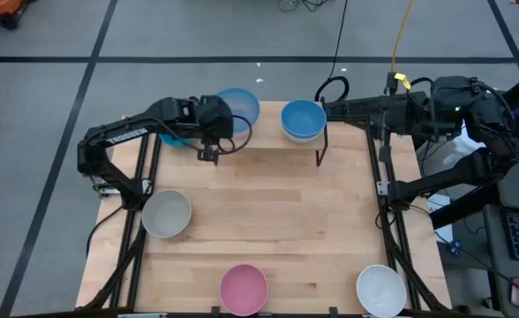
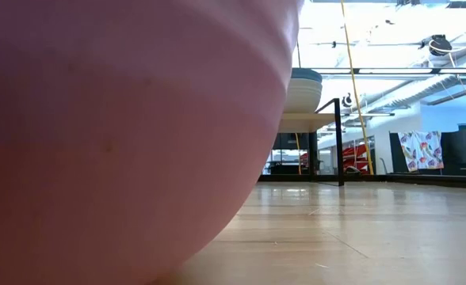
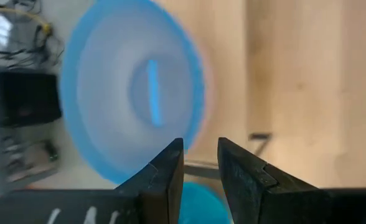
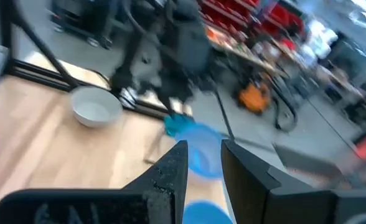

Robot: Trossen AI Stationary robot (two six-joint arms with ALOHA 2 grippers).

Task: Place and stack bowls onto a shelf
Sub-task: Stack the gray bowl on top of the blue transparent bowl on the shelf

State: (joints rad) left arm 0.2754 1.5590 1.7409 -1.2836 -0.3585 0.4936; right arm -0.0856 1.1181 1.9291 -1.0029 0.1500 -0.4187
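Observation:
A light-blue bowl (image 1: 239, 106) (image 3: 133, 93) sits at the left end of the shelf (image 2: 304, 121). At the shelf's right end is a stack with a blue bowl (image 1: 303, 118) on top, also seen in the low view (image 2: 300, 91). A teal bowl (image 1: 175, 138) lies under my left arm. On the table rest a grey-white bowl (image 1: 167, 214), a pink bowl (image 1: 244, 289) and a white bowl (image 1: 381, 290). My left gripper (image 3: 200, 146) (image 1: 220, 132) hovers open just left of the light-blue bowl. My right gripper (image 4: 204, 148) (image 1: 328, 108) hangs open beside the blue stack.
The shelf's black leg (image 1: 321, 146) (image 2: 340, 142) stands right of the blue stack. The pink bowl (image 2: 122, 134) fills most of the low view and hides the shelf's left end there. Bare wood lies in the table's middle (image 1: 277, 212).

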